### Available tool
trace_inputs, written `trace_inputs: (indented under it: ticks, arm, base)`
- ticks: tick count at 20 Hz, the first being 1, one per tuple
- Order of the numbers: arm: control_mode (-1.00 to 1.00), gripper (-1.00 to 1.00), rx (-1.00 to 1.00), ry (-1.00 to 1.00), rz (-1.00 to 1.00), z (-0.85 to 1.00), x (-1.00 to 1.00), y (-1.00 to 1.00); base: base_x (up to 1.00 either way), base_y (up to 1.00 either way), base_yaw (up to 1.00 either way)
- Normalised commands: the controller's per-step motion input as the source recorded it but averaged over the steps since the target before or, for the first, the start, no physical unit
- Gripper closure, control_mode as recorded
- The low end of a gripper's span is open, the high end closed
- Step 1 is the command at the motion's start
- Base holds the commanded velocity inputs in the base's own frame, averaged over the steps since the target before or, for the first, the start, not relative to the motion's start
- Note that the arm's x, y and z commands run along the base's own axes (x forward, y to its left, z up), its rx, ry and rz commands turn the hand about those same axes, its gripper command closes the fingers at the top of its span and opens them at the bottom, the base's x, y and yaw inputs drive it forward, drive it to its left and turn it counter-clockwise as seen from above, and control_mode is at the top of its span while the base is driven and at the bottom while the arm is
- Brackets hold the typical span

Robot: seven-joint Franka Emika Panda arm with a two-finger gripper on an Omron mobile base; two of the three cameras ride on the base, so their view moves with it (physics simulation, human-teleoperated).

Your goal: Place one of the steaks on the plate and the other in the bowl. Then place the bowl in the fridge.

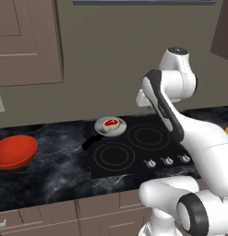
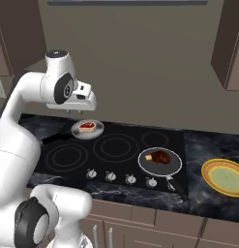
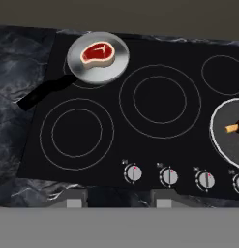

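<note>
One steak [image 3: 97, 53], red with a pale fat rim, lies in a small grey black-handled pan [image 3: 118, 65] on the back left burner; it also appears as the steak [image 1: 110, 123] and the steak [image 2: 86, 127]. The other steak [image 2: 160, 157], darker, sits in a second pan [image 2: 175, 167] at the front right. My gripper [image 3: 121, 201] hangs high above the cooktop, open, with nothing between its fingers; in the right base view the gripper [image 2: 76, 109] is just above the left pan. The red bowl [image 1: 14, 151] rests on the counter far left. A yellow-green plate [image 2: 225, 177] lies far right. The fridge is out of view.
The black cooktop [image 3: 155, 101] has a row of knobs [image 3: 169, 176] along its front edge. Dark marble counter [image 1: 55, 170] runs on both sides. Wall cabinets [image 1: 27, 41] hang at the upper left and a cabinet [image 2: 230, 48] at the upper right. My arm [image 1: 180, 129] crosses the cooktop's right side.
</note>
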Motion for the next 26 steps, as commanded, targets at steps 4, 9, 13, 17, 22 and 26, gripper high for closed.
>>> trace_inputs:
  ticks: [4,9,13,17,22,26]
  arm:
    - [-1.0,-1.0,0.0,0.0,-0.01,-0.03,0.0,-0.29]
    - [-1.0,-1.0,0.0,0.0,-0.02,-0.08,0.0,-0.64]
    - [-1.0,-1.0,0.01,0.0,0.0,-0.18,0.0,-0.71]
    - [-1.0,-1.0,0.0,0.0,0.0,-0.16,-0.14,-0.62]
    - [-1.0,-1.0,0.0,0.0,-0.19,-0.34,-0.01,-0.47]
    - [-1.0,-1.0,0.0,0.02,-0.34,-0.34,0.01,-0.29]
  base:
    - [0.0,0.0,0.0]
    - [0.0,0.0,0.0]
    - [0.0,0.0,0.0]
    - [0.0,0.0,0.0]
    - [0.0,0.0,0.0]
    - [0.0,0.0,0.0]
